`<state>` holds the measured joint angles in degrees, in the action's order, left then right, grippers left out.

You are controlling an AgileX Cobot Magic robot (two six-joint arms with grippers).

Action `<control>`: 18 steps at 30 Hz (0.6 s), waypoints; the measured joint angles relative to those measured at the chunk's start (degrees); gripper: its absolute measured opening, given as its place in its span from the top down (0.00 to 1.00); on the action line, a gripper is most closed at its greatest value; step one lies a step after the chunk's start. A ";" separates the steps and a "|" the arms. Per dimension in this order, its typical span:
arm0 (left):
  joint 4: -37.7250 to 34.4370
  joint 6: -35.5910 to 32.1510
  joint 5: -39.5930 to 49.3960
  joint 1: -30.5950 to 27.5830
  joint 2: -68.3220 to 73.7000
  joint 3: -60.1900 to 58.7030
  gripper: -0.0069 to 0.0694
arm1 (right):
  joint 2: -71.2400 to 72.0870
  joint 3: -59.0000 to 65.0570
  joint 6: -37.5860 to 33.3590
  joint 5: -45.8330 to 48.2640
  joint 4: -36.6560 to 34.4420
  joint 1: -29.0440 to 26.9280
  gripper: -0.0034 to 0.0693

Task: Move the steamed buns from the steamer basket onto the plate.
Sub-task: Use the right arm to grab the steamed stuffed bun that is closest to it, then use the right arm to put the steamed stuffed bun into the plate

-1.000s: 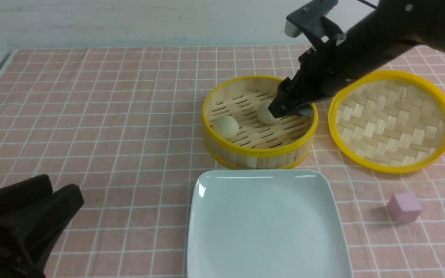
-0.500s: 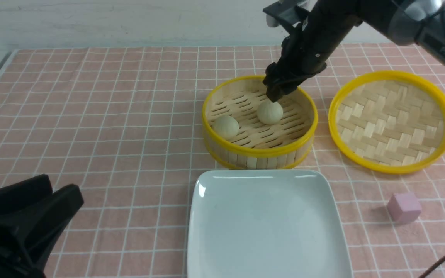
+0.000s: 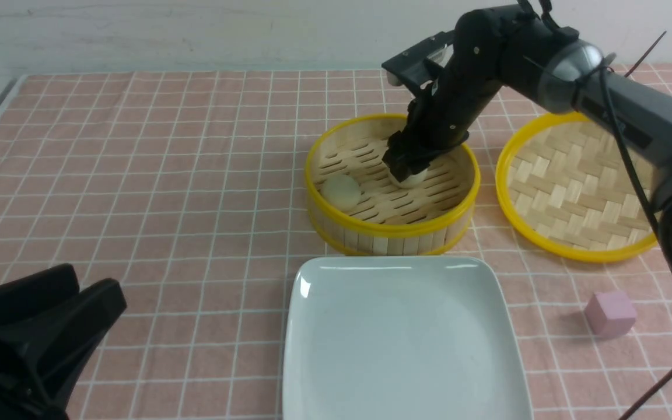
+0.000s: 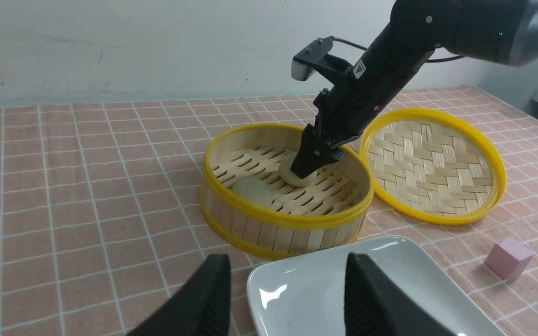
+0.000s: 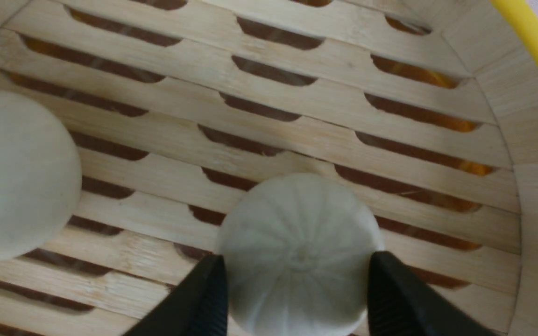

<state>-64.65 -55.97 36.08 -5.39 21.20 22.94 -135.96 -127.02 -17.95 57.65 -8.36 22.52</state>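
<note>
The right tool (image 3: 407, 169) reaches down inside the steamer basket (image 3: 391, 230) with its two fingers set on either side of the pleated bun (image 5: 299, 242). In the right wrist view the bun sits between the dark pads with its pleated crown showing, and each pad lies right at a flank. Whether the fingers are clamped on it or only brushing it cannot be told. The bun rests on the slotted bamboo floor, towards the basket's right half in the front view.

The second bun (image 3: 340, 189) lies in the same basket, against the left inner wall and apart from the tool. The white square plate (image 3: 400, 350) stands just in front of the basket, on the robot's side, with nothing on it. The woven lid (image 3: 575, 186) lies flat just to the right of the basket, and a pink cube (image 3: 610, 314) sits near the plate's right edge on the checked worktop (image 3: 167, 175).

The left tool (image 4: 287, 261) hangs high at the near left, fingers apart, holding nothing.
</note>
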 joint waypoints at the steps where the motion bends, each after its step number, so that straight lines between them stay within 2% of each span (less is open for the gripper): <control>1: 0.00 0.00 0.00 0.00 0.00 0.00 0.44 | 0.00 0.00 0.00 0.00 0.07 0.00 0.44; 2: 0.00 0.00 0.00 0.00 0.00 0.00 0.44 | 0.00 0.00 0.00 0.00 0.15 0.00 0.50; 4: 0.00 0.00 0.00 0.00 0.00 0.00 0.44 | 0.00 0.00 0.00 -0.06 0.72 0.00 0.74; 5: 0.00 0.00 0.00 0.00 0.00 0.00 0.44 | 0.00 0.00 0.00 -0.06 0.73 0.00 0.77; 6: 0.00 0.05 0.00 0.00 0.00 0.00 0.44 | 0.00 -0.19 0.00 0.06 0.78 0.00 0.88; 7: 0.00 0.05 0.00 0.00 0.00 0.00 0.44 | 0.00 -0.43 0.00 0.26 0.78 0.00 0.92; 14: 0.02 0.05 0.00 0.00 0.00 0.00 0.44 | 2.51 -8.65 -0.85 8.54 1.89 0.00 0.92; 18: 0.02 0.05 -0.05 0.00 0.00 0.00 0.44 | 7.61 -14.34 1.02 13.05 2.27 0.00 0.92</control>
<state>-64.63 -55.93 36.03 -5.39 21.20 22.94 -128.35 -141.36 -16.93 70.71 -6.09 22.52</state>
